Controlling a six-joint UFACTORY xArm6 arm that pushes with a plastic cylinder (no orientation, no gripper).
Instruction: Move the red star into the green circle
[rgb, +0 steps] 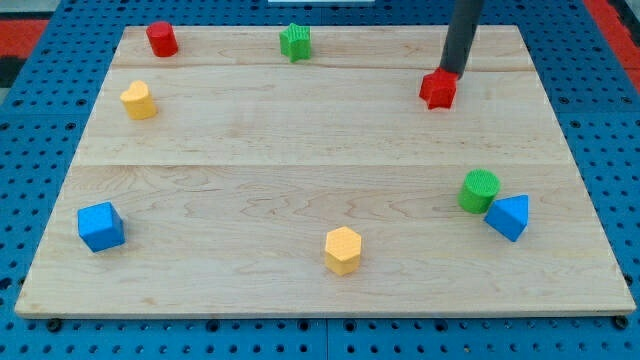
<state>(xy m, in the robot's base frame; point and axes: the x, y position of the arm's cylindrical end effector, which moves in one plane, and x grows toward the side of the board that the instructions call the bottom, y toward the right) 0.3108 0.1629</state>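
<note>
Where my tip (449, 73) ends, red star (438, 90) touches

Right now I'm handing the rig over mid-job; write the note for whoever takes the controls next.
My tip: at the upper edge of the red star block, touching or nearly so, on the side away from the target.
Green circular block: lower on the view's right, well below the star, with the blue triangular block against its lower right.
Done: tip is lined up behind the star.
Left: push the star toward the view's bottom, slightly right, until it meets the green circle. The wooden board between them looks free of other blocks.
</note>
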